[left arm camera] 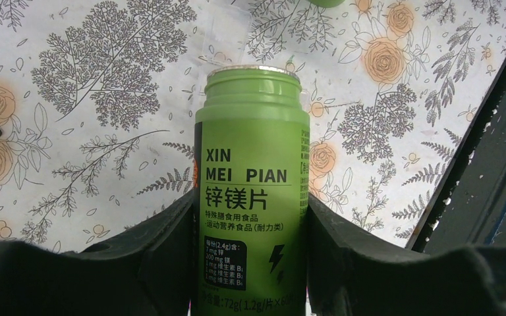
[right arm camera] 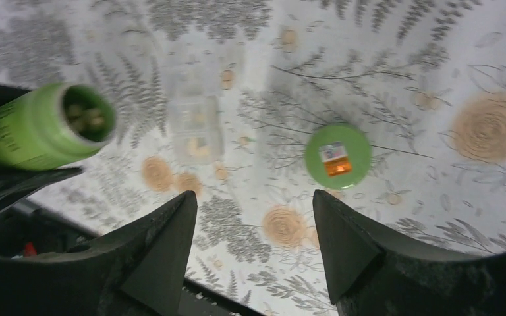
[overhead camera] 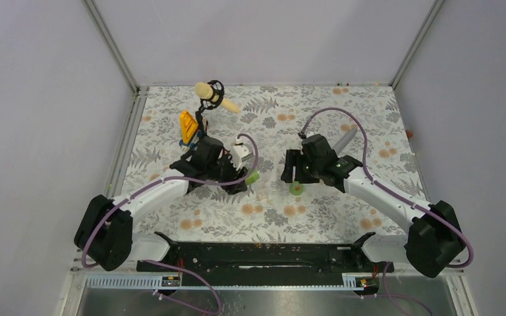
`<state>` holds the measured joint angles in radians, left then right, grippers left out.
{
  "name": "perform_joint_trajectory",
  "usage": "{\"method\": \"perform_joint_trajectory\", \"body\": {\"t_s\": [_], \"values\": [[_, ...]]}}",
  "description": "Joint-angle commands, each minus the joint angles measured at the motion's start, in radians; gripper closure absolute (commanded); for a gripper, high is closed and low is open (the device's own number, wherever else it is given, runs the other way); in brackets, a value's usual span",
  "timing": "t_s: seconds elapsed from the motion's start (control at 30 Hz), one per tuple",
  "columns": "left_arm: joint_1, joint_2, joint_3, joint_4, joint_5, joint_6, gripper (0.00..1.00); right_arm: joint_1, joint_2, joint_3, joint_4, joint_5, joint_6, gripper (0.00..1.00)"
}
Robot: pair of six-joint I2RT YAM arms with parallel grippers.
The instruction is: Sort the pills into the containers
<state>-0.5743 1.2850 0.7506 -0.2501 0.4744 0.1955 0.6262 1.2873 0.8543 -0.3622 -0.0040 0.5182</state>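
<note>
My left gripper (left arm camera: pixel 250 205) is shut on an uncapped green pill bottle (left arm camera: pixel 253 164), held tilted with its mouth towards the middle of the mat; the bottle also shows in the top view (overhead camera: pixel 252 177). In the right wrist view the bottle (right arm camera: pixel 43 130) has pills inside its mouth. A low clear container (right arm camera: pixel 196 125) with a few pale pills lies just beyond the mouth; it is faint in the top view (overhead camera: pixel 261 192). The green screw cap (right arm camera: pixel 338 156) lies flat on the mat. My right gripper (right arm camera: pixel 253 220) is open and empty above the mat, near the cap (overhead camera: pixel 296 189).
A yellow object (overhead camera: pixel 188 125) and a black stand with a tan piece (overhead camera: pixel 211 93) sit at the back left. A white item (overhead camera: pixel 240 153) is by the left wrist. A grey object (overhead camera: pixel 346 139) lies behind the right arm. Grey walls enclose the floral mat (overhead camera: pixel 369 105).
</note>
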Motion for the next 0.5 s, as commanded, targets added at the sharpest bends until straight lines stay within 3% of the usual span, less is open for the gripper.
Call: {"method": "perform_joint_trajectory", "body": {"t_s": [0.0,0.47], "values": [[-0.004,0.051,0.096,-0.036,-0.014,0.028,1.0,-0.016,-0.001,0.052,0.062,-0.189,-0.03,0.29],[-0.033,0.178,0.163,-0.092,-0.067,0.018,1.0,-0.056,0.148,0.046,0.181,-0.262,0.1,0.36]]}}
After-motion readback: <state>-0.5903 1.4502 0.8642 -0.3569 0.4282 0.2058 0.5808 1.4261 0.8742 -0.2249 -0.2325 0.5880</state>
